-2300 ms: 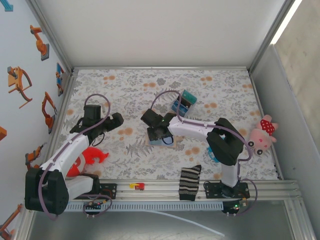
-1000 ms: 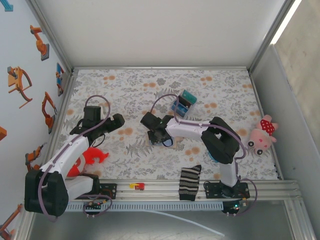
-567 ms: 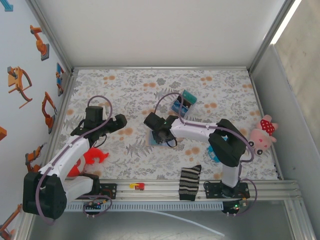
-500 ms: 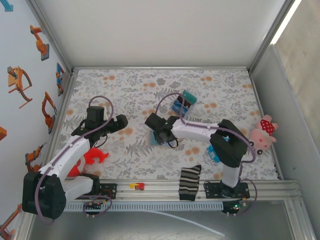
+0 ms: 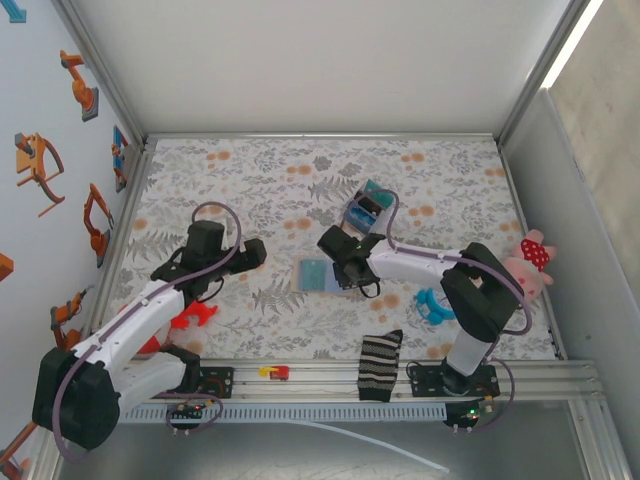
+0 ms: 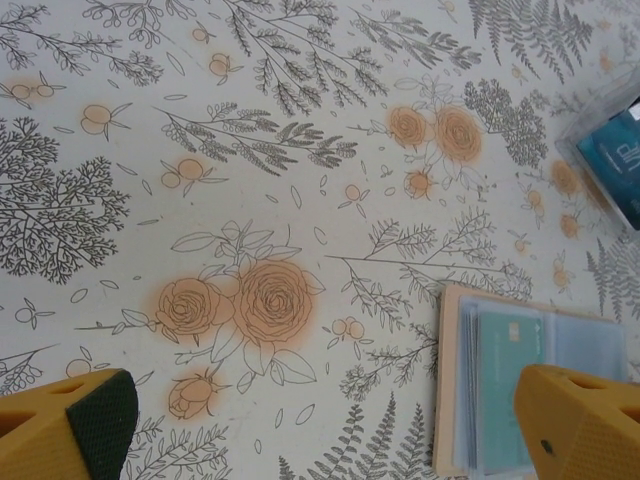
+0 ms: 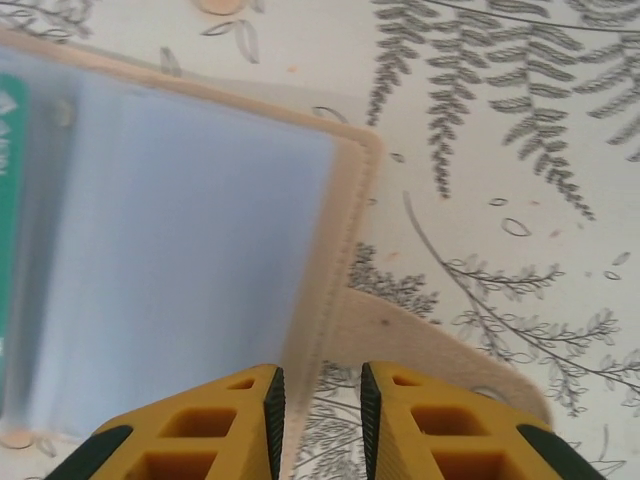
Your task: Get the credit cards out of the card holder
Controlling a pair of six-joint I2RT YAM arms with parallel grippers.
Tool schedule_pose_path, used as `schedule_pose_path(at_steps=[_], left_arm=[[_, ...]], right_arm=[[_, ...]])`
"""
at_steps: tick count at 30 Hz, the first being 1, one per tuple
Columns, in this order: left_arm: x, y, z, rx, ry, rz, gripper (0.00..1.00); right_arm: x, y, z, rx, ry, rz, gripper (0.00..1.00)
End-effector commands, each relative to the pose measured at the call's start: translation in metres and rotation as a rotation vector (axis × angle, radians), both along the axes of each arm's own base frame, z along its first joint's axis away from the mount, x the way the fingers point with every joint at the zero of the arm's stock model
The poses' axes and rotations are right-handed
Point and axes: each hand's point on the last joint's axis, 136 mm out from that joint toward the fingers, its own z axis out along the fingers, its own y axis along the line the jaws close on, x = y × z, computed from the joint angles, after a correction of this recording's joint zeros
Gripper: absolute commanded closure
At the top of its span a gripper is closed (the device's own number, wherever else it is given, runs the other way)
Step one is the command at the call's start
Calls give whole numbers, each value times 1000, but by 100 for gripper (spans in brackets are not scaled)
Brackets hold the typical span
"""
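Note:
The card holder (image 5: 316, 275) lies unfolded on the flowered table, light blue inner side up. In the left wrist view the card holder (image 6: 520, 385) has a tan rim and clear sleeves with a teal credit card (image 6: 505, 395) inside. My right gripper (image 5: 350, 272) sits at its right edge. In the right wrist view my right gripper (image 7: 318, 425) has its jaws slightly apart, the holder's tan edge (image 7: 335, 270) running in beside the left pad, table showing in the gap. A green card edge (image 7: 8, 200) shows at far left. My left gripper (image 5: 255, 250) hovers left of the holder, wide open and empty.
A blue, teal and black block (image 5: 366, 205) stands behind the right gripper. A red toy (image 5: 190, 318) lies under the left arm. A striped sock (image 5: 380, 365), a blue ring piece (image 5: 435, 305) and a pink plush (image 5: 528, 268) lie at the front and right.
The right gripper has slid to the right, uncovering the card holder, which now lies open flat. The left arm has swung right toward the holder.

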Motion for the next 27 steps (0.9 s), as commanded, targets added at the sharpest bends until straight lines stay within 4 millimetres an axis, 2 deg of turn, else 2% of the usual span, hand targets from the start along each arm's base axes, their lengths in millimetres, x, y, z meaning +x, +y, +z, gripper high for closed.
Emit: schedule_pose_path(at_steps=[1,7,11,15,19,23,27], left_arm=[[-1,0,0,41,-38,7,3],[-5,-17,-7,91,-48,-42,3],[-6,-33,-14,115,-55,-76,3],[-5,-45,-23,129,-32,-89,3],[-3,-54,-32,127,-12,-98,3],[-3,-64,-38,136,-1,-122,3],[-4,-71,-41,148,4,-138,3]], right_arm=[[7,-3,12,65,-31,-47,74],[12,-19,15,115,-26,-96,75],[16,-18,31,171,-54,-100,76],[15,-5,41,252,-57,-86,82],[10,16,42,347,-40,-71,83],[3,43,32,431,17,-52,87],[-6,60,17,451,64,-35,90]])
